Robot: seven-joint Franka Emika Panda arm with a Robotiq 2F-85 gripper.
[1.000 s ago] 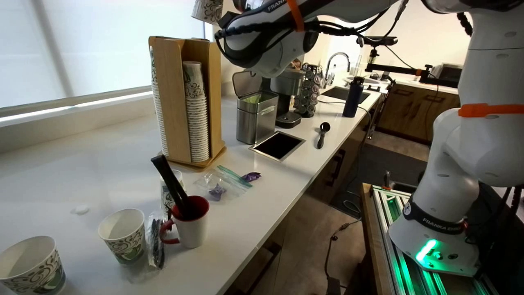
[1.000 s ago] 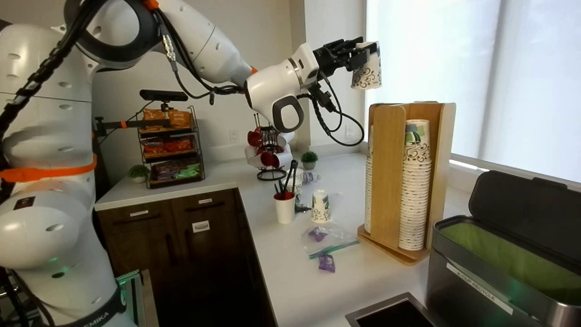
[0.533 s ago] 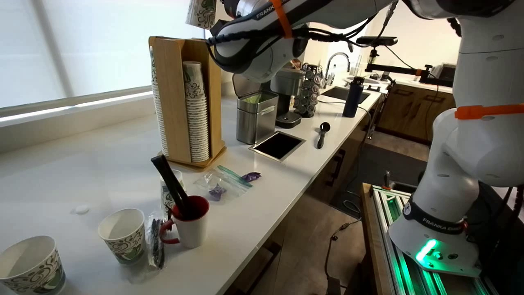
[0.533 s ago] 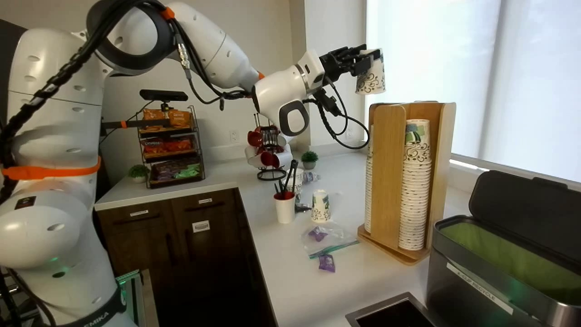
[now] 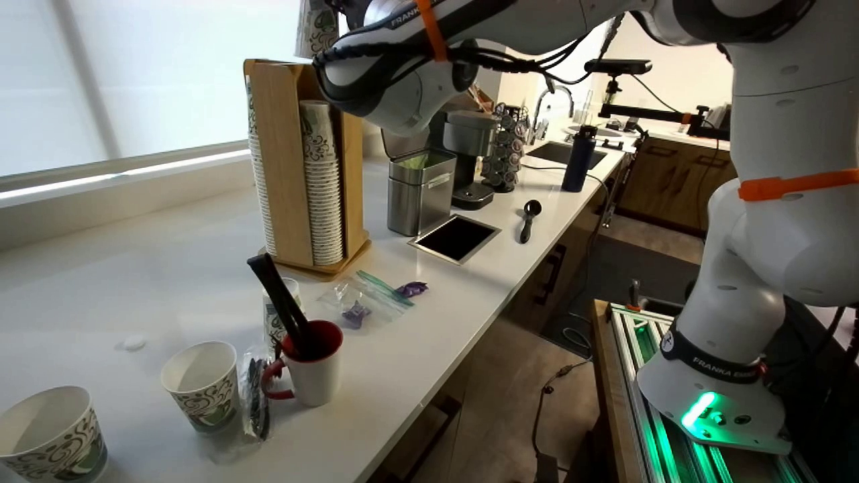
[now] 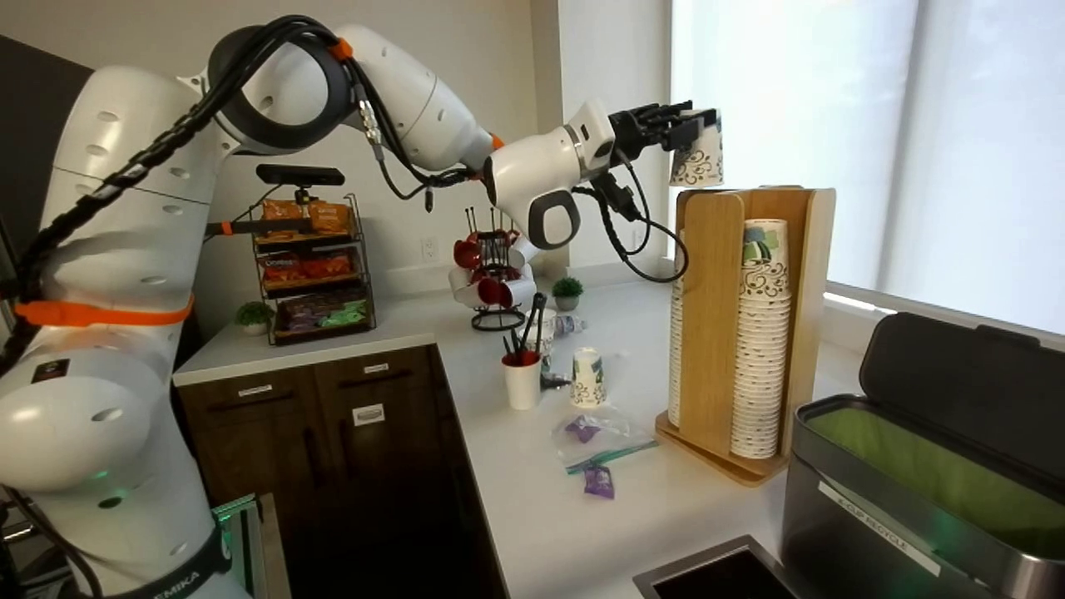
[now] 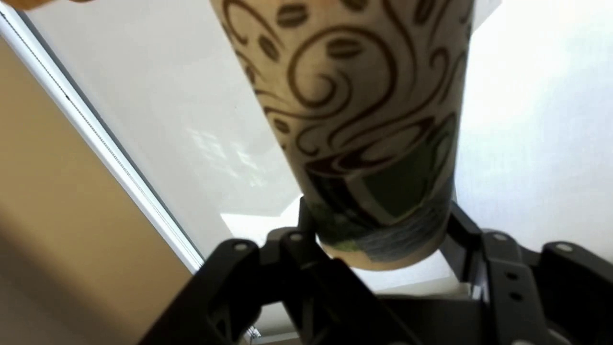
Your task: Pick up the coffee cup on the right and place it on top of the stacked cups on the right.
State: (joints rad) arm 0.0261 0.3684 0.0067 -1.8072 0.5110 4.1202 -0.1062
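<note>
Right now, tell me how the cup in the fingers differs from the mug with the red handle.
The held cup is gripped by the fingers, high above the counter; the mug stands on it. The held cup points wide end down; the mug is mouth up, with black utensils in it. The held cup is swirl-patterned, with no handle showing; the mug's side is plain white, with a red handle. Both are whitish outside.

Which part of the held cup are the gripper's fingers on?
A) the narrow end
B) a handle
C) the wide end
A: the wrist view shows the fingers on both sides of the cup, where it tapers to its narrow end.
</note>
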